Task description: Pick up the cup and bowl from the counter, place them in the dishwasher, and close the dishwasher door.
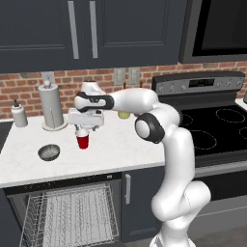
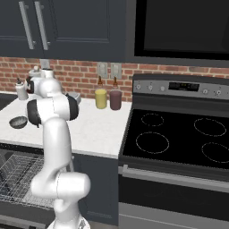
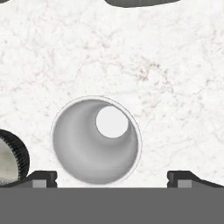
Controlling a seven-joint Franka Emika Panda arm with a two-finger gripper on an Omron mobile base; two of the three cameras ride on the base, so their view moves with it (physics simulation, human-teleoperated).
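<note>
A home kitchen, rendered. A black stovetop (image 2: 179, 138) sits beside a marble surface (image 1: 116, 144) under navy cabinets (image 1: 82, 29). A brick backsplash (image 2: 80, 76) runs behind, and an open dishwasher (image 1: 67, 212) sits below.

Cup (image 1: 83, 141) upright on counter (image 1: 120, 149), directly under gripper (image 1: 82, 129). Bowl (image 1: 48, 152) to cup's left, nearer front edge. Dishwasher (image 1: 67, 212) rack below counter, front-left. Stovetop (image 1: 217, 128) far right.

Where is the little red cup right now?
The cup stands upright on the white counter, directly under the open gripper. The grey bowl sits to its left in the left base view.
</note>
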